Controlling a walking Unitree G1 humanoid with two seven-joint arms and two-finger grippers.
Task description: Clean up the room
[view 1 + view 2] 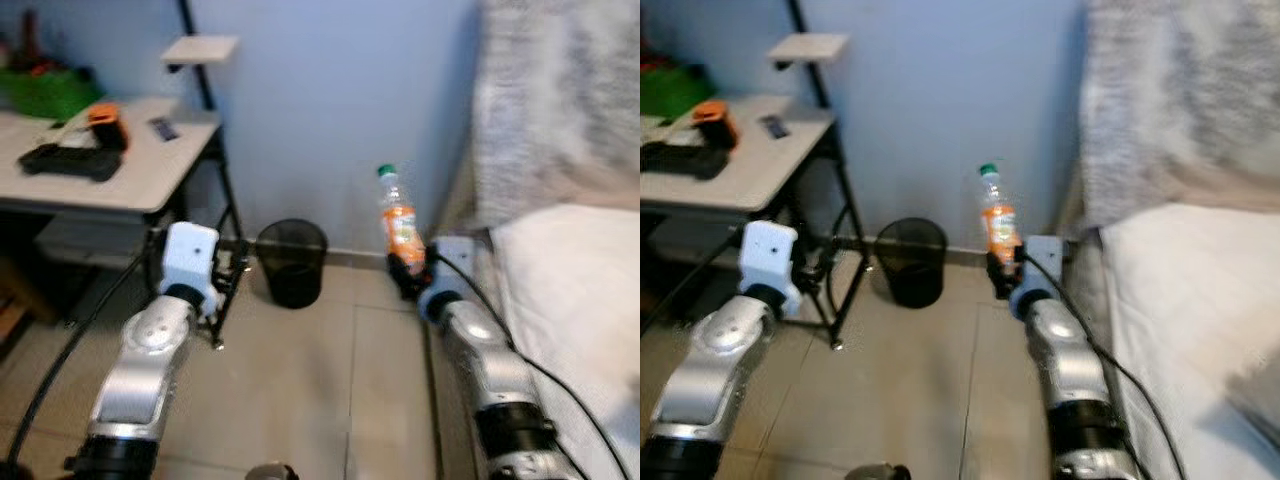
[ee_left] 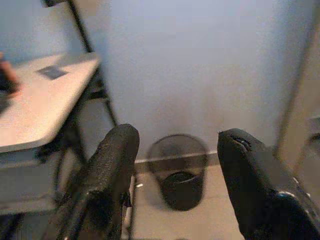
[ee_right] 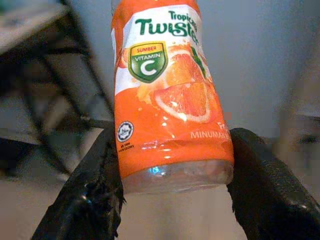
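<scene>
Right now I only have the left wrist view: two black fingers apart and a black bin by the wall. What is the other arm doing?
Observer: The right claw is shut on an orange drink bottle, held upright above the floor.
Operator: Is the bottle capped?
Observer: Yes, a green cap is on top.
Operator: Where is it relative to the bin I see?
Observer: The mesh bin stands to the bottle's left on the tiled floor, between the two arms, near the desk leg.
Operator: Anything on the desk?
Observer: An orange and black item lies on the desk; it is too blurred to identify.
</scene>
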